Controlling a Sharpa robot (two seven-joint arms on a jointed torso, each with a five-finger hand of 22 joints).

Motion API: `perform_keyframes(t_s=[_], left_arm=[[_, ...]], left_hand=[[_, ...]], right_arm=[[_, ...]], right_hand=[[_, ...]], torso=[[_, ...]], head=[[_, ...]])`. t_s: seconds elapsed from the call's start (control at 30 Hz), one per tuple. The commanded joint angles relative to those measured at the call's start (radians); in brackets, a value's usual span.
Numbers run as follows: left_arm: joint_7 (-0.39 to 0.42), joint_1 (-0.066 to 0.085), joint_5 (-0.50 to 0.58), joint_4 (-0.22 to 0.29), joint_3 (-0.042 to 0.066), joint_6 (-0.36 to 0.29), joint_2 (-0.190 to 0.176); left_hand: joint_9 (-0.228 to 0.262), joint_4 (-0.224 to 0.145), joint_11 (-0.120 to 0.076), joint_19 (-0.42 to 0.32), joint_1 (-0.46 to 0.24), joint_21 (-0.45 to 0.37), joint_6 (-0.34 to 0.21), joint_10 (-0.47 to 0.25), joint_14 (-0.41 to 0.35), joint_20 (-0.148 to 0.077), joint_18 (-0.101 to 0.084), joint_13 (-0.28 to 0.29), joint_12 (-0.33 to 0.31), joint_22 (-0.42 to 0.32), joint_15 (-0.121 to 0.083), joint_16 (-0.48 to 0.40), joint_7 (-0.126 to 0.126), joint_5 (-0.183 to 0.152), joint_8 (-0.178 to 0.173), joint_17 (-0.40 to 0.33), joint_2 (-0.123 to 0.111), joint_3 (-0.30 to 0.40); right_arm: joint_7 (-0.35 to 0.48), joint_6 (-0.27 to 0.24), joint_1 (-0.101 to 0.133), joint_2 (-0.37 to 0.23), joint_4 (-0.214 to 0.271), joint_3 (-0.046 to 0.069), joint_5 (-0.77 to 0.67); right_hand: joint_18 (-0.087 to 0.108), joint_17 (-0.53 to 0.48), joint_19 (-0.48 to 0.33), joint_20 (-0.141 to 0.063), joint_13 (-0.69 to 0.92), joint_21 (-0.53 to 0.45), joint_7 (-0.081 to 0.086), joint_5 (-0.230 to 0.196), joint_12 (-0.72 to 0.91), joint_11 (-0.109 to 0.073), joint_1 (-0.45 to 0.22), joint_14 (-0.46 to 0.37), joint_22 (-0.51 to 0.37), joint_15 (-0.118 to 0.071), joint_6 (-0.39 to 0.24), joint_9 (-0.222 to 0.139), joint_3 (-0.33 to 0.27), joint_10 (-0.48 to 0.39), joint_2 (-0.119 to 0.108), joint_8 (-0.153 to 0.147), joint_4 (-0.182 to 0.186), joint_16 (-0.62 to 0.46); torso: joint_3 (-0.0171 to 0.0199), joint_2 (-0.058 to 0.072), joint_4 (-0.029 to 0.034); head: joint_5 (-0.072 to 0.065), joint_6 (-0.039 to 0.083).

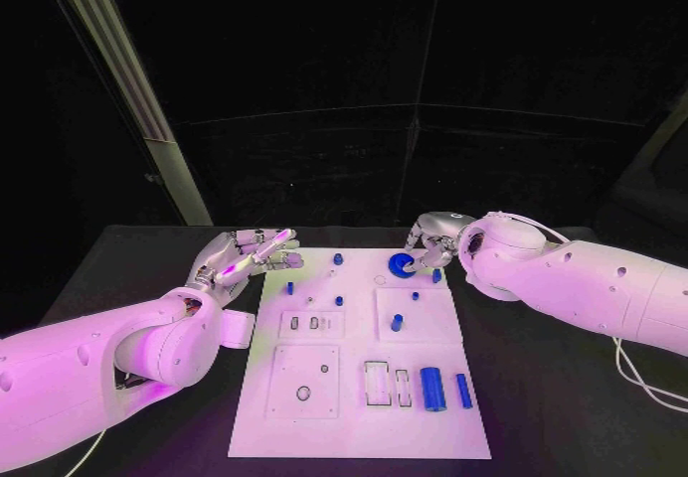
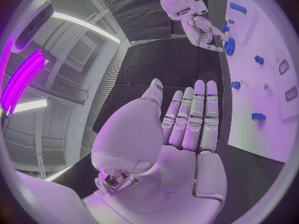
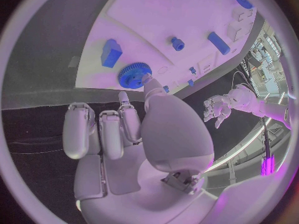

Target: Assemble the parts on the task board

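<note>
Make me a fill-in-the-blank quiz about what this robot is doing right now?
1. The right hand touches a blue ____ at the far end of the task board.
2. The left hand holds ____.
3. The task board's colour is ____.

Missing words: gear; nothing; white

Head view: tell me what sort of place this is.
Probably a robotics lab test cell. A white task board with blue parts such as a gear lies on a black table, black curtains hang behind it, and the wrist views show ceiling strip lights.
</note>
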Motion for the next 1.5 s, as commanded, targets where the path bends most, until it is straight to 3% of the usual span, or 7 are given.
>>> perform_keyframes(t_s=[0.03, 0.57, 0.93, 1.13, 1.27, 1.5], left_arm=[[0.003, 0.001, -0.006, 0.0, 0.001, 0.016, 0.001], [0.0, 0.001, -0.006, 0.0, 0.0, 0.018, 0.001], [-0.004, 0.001, -0.006, -0.003, 0.0, 0.02, 0.001], [-0.005, 0.001, -0.006, -0.003, 0.0, 0.021, 0.001], [-0.005, 0.001, -0.006, -0.003, 0.0, 0.022, 0.001], [-0.006, 0.001, -0.006, -0.002, 0.0, 0.022, 0.0]], left_hand=[[0.0, -0.006, 0.001, 0.002, 0.008, -0.004, 0.006, 0.006, -0.002, 0.006, 0.014, 0.001, -0.005, -0.001, 0.007, -0.004, -0.001, -0.001, -0.004, 0.001, -0.001, 0.002], [0.0, -0.007, 0.001, 0.002, 0.009, -0.005, 0.006, 0.006, -0.002, 0.006, 0.014, 0.001, -0.005, -0.001, 0.007, -0.004, -0.001, -0.001, -0.004, 0.001, -0.001, 0.002], [0.0, -0.009, 0.001, 0.002, 0.01, -0.005, 0.006, 0.006, -0.002, 0.006, 0.014, 0.0, -0.006, -0.002, 0.007, -0.005, -0.002, -0.001, -0.005, 0.001, 0.0, 0.003], [0.0, -0.01, 0.001, 0.001, 0.011, -0.006, 0.006, 0.006, -0.004, 0.006, 0.014, 0.0, -0.007, -0.002, 0.007, -0.007, -0.002, -0.001, -0.006, 0.001, 0.0, 0.003], [0.0, -0.011, 0.001, 0.001, 0.011, -0.007, 0.006, 0.006, -0.005, 0.007, 0.014, 0.0, -0.007, -0.003, 0.008, -0.009, -0.002, -0.001, -0.006, 0.001, 0.0, 0.003], [0.0, -0.012, 0.001, 0.0, 0.011, -0.008, 0.006, 0.006, -0.005, 0.007, 0.014, 0.0, -0.008, -0.003, 0.008, -0.01, -0.002, -0.001, -0.007, 0.001, 0.001, 0.004]], right_arm=[[0.0, 0.041, 0.0, 0.006, -0.003, 0.0, -0.023], [0.017, 0.038, -0.002, 0.021, -0.006, 0.0, -0.058], [0.01, 0.051, -0.005, 0.029, -0.013, 0.0, -0.114], [0.012, 0.013, -0.008, 0.032, -0.007, 0.0, -0.159], [0.026, -0.03, -0.008, 0.031, 0.004, 0.0, -0.163], [0.035, -0.092, -0.009, 0.019, 0.058, 0.0, -0.139]], right_hand=[[-0.009, 0.075, 0.006, -0.002, 0.039, 0.004, 0.0, -0.002, 0.008, 0.001, 0.01, 0.071, 0.002, 0.006, 0.0, 0.0, -0.008, 0.009, 0.003, 0.007, 0.0, 0.003], [-0.011, 0.088, 0.011, -0.003, 0.079, 0.01, -0.005, -0.006, 0.045, -0.003, 0.03, 0.072, 0.016, 0.003, 0.025, 0.003, -0.006, 0.027, 0.026, 0.023, -0.011, 0.008], [-0.013, 0.092, 0.014, -0.014, 0.1, 0.014, -0.022, -0.094, 0.061, -0.017, 0.102, 0.073, 0.025, -0.011, 0.102, 0.005, 0.066, 0.039, 0.088, 0.042, -0.061, 0.009], [-0.014, 0.097, 0.017, -0.024, 0.109, 0.016, -0.035, -0.133, 0.066, -0.03, 0.14, 0.073, 0.032, -0.022, 0.142, 0.006, 0.122, 0.045, 0.108, 0.045, -0.1, 0.009], [-0.015, 0.097, 0.019, -0.027, 0.113, 0.017, -0.039, -0.122, 0.068, -0.034, 0.14, 0.073, 0.035, -0.025, 0.157, 0.006, 0.147, 0.048, 0.117, 0.046, -0.11, 0.009], [-0.016, 0.1, 0.021, -0.03, 0.118, 0.019, -0.043, -0.094, 0.07, -0.038, 0.093, 0.074, 0.039, -0.028, 0.169, 0.003, 0.168, 0.052, 0.107, 0.039, -0.1, 0.01]], torso=[[-0.0006, 0.0, -0.0009], [0.0004, 0.0, -0.0006], [0.0008, 0.0, -0.0012], [0.0006, 0.0, -0.0009], [0.0004, 0.0, -0.0005], [-0.0001, -0.001, -0.0013]], head=[[0.001, -0.002], [0.001, -0.006], [0.001, -0.01], [-0.001, -0.011], [-0.001, -0.011], [0.001, -0.012]])
